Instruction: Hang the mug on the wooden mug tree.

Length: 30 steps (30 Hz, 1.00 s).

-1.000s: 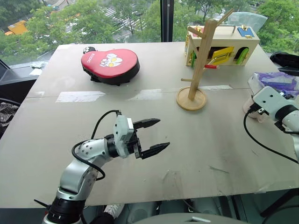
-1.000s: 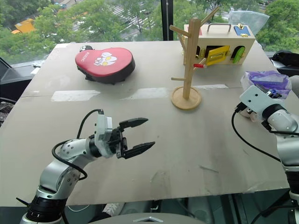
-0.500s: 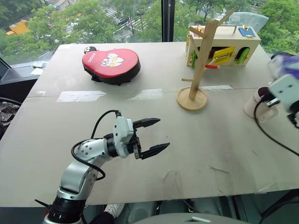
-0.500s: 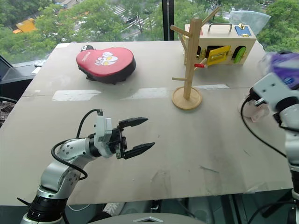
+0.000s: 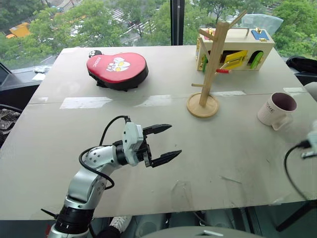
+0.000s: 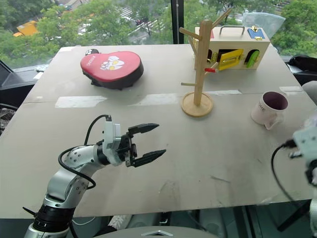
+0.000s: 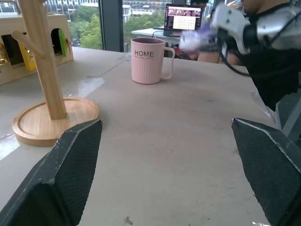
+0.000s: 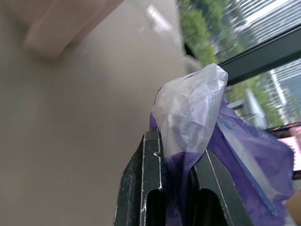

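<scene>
Mug [image 5: 276,108] pink, maroon inside, upright; left gripper [image 5: 164,143] wide, right gripper [image 8: 181,174] clamping packet [image 8: 197,113].

1. The mug [image 7: 148,60] carries the word "HOME" in small dark capital letters on its side, just below the rim.
2. The red heart-shaped pad [image 5: 117,68] has a short line of white lettering along its left edge and a cartoon print, too small to read.
</scene>
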### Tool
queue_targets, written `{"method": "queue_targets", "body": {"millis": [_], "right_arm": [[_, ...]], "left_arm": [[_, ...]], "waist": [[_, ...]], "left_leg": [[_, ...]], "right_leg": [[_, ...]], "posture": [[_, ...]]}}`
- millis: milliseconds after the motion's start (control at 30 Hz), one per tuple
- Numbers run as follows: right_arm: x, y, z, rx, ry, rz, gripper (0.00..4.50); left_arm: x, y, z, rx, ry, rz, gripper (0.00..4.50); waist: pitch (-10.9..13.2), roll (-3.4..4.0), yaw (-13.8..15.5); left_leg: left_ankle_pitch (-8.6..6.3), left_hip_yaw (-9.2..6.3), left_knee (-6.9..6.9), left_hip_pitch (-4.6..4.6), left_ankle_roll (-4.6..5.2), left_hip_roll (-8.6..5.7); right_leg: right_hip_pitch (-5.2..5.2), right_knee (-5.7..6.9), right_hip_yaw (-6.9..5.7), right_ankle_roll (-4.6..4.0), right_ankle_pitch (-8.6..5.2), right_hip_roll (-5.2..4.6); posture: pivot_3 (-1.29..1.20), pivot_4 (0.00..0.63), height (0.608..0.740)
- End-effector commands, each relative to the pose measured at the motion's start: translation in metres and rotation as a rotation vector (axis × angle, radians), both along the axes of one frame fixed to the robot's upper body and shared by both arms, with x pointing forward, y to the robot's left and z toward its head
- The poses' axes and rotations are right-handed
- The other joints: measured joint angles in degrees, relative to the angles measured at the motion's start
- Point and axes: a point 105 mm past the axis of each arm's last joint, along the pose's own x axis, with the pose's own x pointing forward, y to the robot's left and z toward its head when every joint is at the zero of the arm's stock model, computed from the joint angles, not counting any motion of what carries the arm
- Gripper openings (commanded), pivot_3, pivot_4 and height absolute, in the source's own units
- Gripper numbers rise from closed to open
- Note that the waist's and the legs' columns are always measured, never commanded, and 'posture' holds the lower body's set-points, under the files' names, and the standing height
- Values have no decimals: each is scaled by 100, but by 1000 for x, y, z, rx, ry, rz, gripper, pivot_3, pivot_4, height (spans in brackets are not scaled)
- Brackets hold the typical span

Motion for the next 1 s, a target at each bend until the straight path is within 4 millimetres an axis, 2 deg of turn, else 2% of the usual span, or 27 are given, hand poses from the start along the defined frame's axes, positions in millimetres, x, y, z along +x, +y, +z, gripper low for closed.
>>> {"method": "queue_targets", "body": {"millis": [33, 67, 200, 333, 367, 400, 533, 600, 667, 833, 1000], "right_arm": [[0, 0, -3, -35, -15, -15, 24], [1, 4, -10, -3, 2, 3, 24], [9, 13, -19, 51, 25, 63, 1533], [8, 11, -4, 50, 34, 97, 3528], [6, 14, 3, 90, 42, 126, 3864], [3, 21, 11, 163, 44, 157, 4449], [-5, 47, 47, 374, 35, 275, 4480], [-9, 60, 55, 417, 47, 320, 4480], [-4, 62, 60, 439, -16, 282, 4480], [16, 46, 53, 390, -137, 95, 4480], [38, 38, 39, 385, -205, -12, 4480]], "left_arm": [[-2, -3, 7, 0, -36, -10, 4500], [-2, -4, 7, 3, -38, -11, 4500], [0, -3, 9, 6, -41, -11, 4500], [1, -1, 12, 1, -34, -14, 4500], [1, -2, 12, -3, -29, -22, 4500], [0, -2, 12, -7, -21, -35, 4500], [-3, -5, 14, -21, 8, -88, 4500], [-3, -8, 12, -18, 18, -116, 4500], [-2, -12, 13, -24, 22, -136, 4500], [-2, -17, 16, -28, 17, -143, 4500], [-4, -13, 14, -15, 10, -124, 4500]], "waist": [[-1, 10, -30], [-3, 6, -36], [-4, -1, -19], [-7, -6, -22], [-7, -6, -18], [-7, -5, -13], [-5, -3, -2], [-5, -7, 2], [-8, -19, 3], [-6, -27, 2], [-6, -24, -10]], "left_leg": [[0, 10, 2, 2, 1, -5], [0, 19, 4, 6, 1, -5], [0, 15, 4, 7, 1, -2], [0, 14, 3, 7, 1, 1], [0, 14, 3, 7, 1, 0], [0, 14, 3, 7, 1, 0], [-2, 7, 3, 4, 3, 7], [-3, 6, 4, 3, 5, 6], [-4, 2, 4, 2, 7, 6], [-4, 2, 4, -3, 7, -2], [12, 3, -2, -3, -21, -3]], "right_leg": [[-1, 0, 7, 1, 0, 0], [-1, 0, 12, 1, 0, -1], [0, 0, 7, 2, 0, 4], [0, 0, 8, 3, 1, 10], [0, 0, 8, 3, 1, 12], [0, 0, 8, 3, 1, 12], [0, -1, 5, 3, 1, 3], [2, -1, 2, 3, 1, 2], [3, -3, -2, 3, 1, 2], [1, -5, -1, 3, 1, -6], [-4, -6, 1, 2, 1, -4]], "posture": [[0, 150, 740], [0, 150, 740], [0, 150, 740], [0, 150, 740], [0, 150, 740], [0, 150, 740], [0, 150, 740], [0, 150, 740], [0, 150, 740], [0, 150, 740], [0, 150, 740]]}}
